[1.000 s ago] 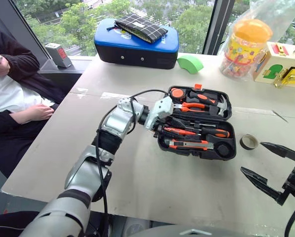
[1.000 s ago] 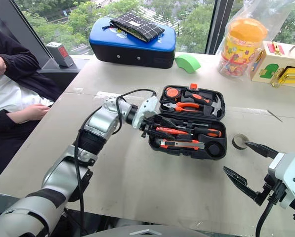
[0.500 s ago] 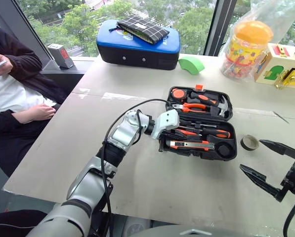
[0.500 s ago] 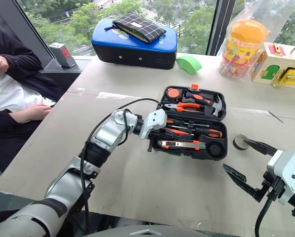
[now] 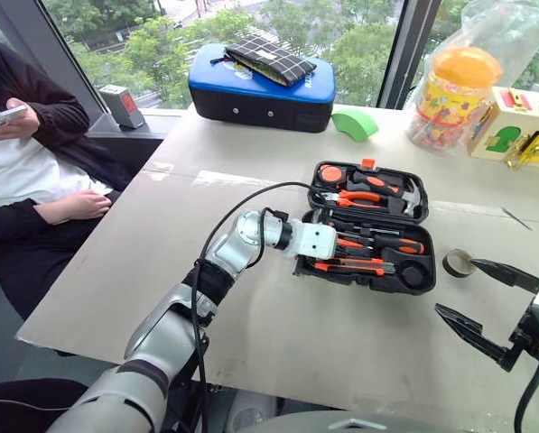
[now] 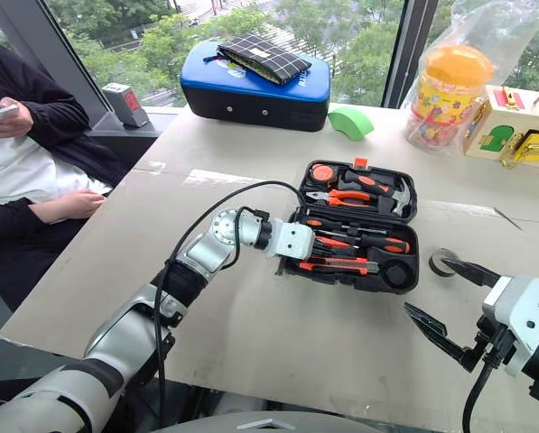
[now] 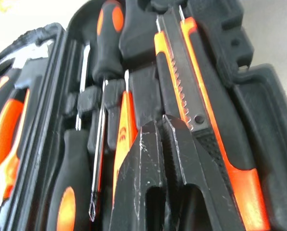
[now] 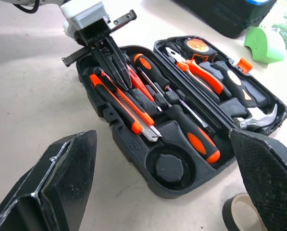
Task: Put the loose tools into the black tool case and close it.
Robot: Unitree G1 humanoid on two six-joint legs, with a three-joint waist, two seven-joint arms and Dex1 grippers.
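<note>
I see my left gripper (image 8: pixel 115 62) clenched, tips inside the open black tool case (image 5: pixel 422 281) between tester screwdriver (image 7: pixel 125 126) and utility knife (image 7: pixel 191 96). Tape roll (image 5: pixel 456 262) lies just right; right gripper (image 5: pixel 488 302) is spread.

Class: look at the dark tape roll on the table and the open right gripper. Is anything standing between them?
Nothing visible does. The tape roll lies on bare table beside the black tool case, just beyond the open right gripper.

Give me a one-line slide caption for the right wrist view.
Shut left gripper pressing into the open tool case beside the utility knife; tape roll outside on the table.
</note>
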